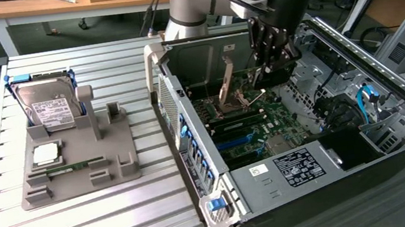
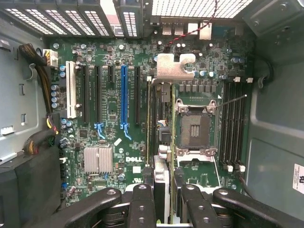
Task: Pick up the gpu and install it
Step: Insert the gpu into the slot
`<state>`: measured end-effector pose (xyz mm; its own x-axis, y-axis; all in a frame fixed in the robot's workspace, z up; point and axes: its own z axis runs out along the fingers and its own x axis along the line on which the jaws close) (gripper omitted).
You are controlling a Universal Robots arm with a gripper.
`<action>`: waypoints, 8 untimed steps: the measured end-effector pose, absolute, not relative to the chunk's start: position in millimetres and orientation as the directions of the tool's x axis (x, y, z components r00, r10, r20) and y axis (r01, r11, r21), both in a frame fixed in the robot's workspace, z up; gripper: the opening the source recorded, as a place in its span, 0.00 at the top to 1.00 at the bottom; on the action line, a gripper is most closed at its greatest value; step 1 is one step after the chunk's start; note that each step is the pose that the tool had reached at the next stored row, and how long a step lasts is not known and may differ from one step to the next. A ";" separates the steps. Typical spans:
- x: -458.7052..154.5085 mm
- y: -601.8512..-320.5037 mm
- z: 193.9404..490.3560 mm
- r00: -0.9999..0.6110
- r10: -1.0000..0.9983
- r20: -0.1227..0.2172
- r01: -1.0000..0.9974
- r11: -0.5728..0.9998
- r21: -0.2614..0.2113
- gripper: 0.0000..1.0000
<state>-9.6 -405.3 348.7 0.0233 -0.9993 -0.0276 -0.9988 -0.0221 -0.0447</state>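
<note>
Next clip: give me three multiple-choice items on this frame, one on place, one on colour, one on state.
1. The hard drive stands:
A inside the computer
B in the grey holder
C on the floor

2. The one coloured long slot on the motherboard is:
A red
B yellow
C blue

3. The claw is:
A open and empty
B shut on the gpu
C shut on the hard drive

Answers:
1. B: the drive sits upright in the holder on the table.
2. C: the slot is plainly blue.
3. B: the card is gripped edge-on over the motherboard.
</note>
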 end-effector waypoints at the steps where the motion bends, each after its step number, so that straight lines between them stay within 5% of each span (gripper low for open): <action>1: -9.7 -405.5 348.2 0.023 -0.999 -0.028 -0.999 -0.022 -0.045 0.73; 8: -11.5 -408.3 345.0 0.023 -0.999 -0.028 -0.999 -0.022 -0.045 0.73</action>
<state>-11.5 -408.3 345.0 0.0234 -0.9993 -0.0277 -0.9988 -0.0221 -0.0447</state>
